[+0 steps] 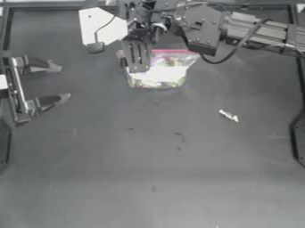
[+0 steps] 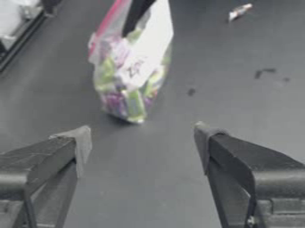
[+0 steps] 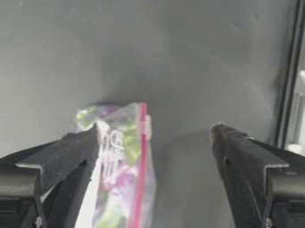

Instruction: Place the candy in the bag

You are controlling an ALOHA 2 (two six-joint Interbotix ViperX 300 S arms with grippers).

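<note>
Near the table's far edge the bag (image 1: 159,71) stands, one jaw of the wide right gripper (image 3: 155,147) inside its mouth, spreading it. Candy (image 1: 228,116) loose toward the right edge. Left gripper (image 1: 56,82) wide, empty, idle at left edge.

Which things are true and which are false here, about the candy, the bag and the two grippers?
1. The candy lies on the table, outside the bag. True.
2. The left gripper holds the bag. False: it is open at the table's left side, apart from the bag.
3. The right gripper has its fingers shut. False: they are spread, with the bag's mouth against one finger.
4. Colourful sweets show through the bag's sides. True.
</note>
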